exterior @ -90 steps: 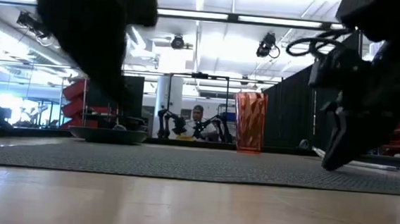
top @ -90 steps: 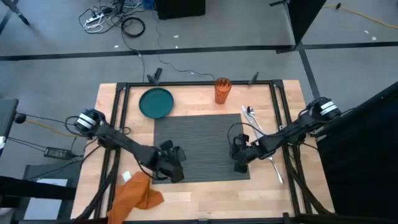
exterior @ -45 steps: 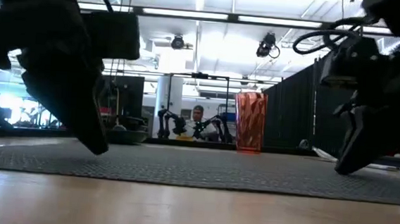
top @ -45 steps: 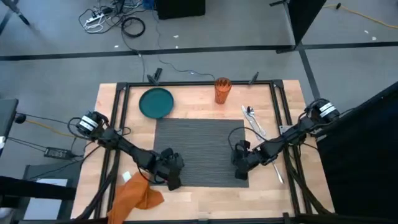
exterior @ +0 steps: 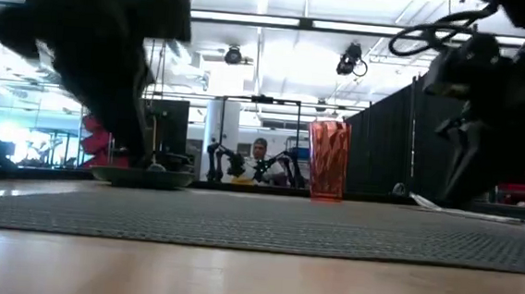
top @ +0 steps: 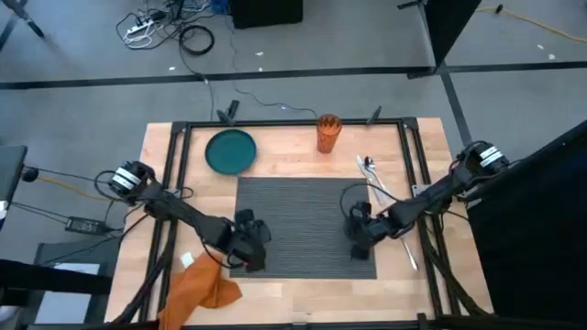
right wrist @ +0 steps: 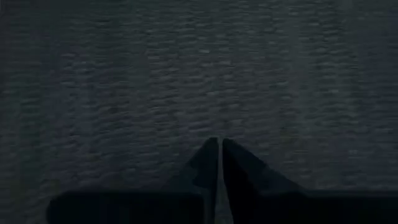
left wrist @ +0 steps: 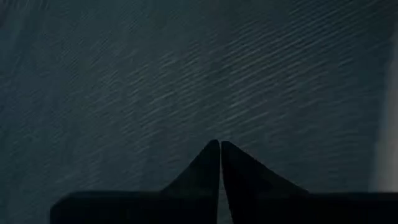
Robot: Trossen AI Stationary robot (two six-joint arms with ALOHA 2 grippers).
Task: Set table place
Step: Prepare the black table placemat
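From above, the dark grey ribbed rectangular placemat (top: 307,225) lies flat in the middle of the light wood-grain worktop (top: 284,151), with the left gripper (top: 248,252) over its near left corner and the right gripper (top: 360,242) over its near right edge. A round teal plate (top: 230,151) sits just beyond the mat's far left corner, an orange ribbed tumbler (top: 327,132) stands upright at the far edge, silver cutlery (top: 378,186) lies to the right of the mat, and a crumpled orange cloth napkin (top: 204,282) lies at the near left. At worktop height, the mat (exterior: 257,223) stretches across, plate (exterior: 142,177) and tumbler (exterior: 327,161) behind it. Both wrist cameras look down on ribbed weave (left wrist: 186,81) (right wrist: 199,74), each arm's jaws pressed together, pinching nothing visible.
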